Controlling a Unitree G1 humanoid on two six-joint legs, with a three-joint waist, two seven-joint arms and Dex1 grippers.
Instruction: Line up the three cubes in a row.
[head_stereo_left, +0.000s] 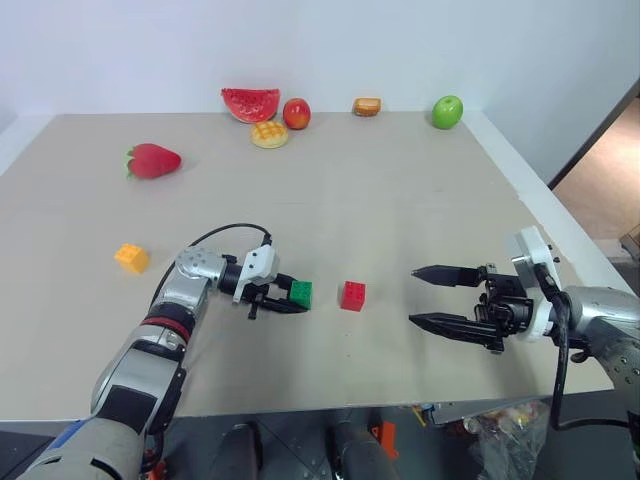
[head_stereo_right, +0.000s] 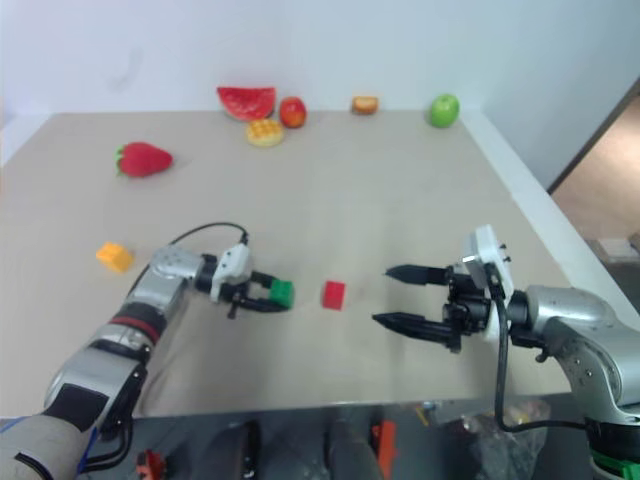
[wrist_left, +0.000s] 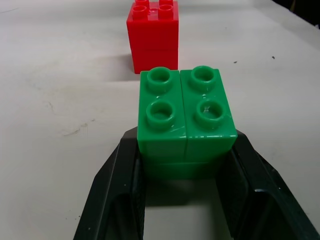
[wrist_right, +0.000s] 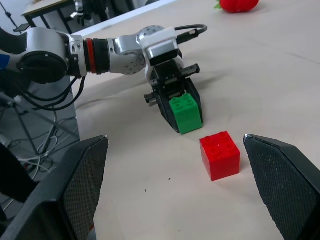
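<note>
Left fingers (wrist_left: 125, 180) around green cube (wrist_left: 185, 115)

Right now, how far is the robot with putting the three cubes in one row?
Partly done. The red cube sits free on the table. The left gripper is shut on the green cube, close beside the red one with a small gap between them. The right gripper is open and holds nothing. Left to do: release the green cube, then bring the yellow-orange cube, which lies far off to the left.
</note>
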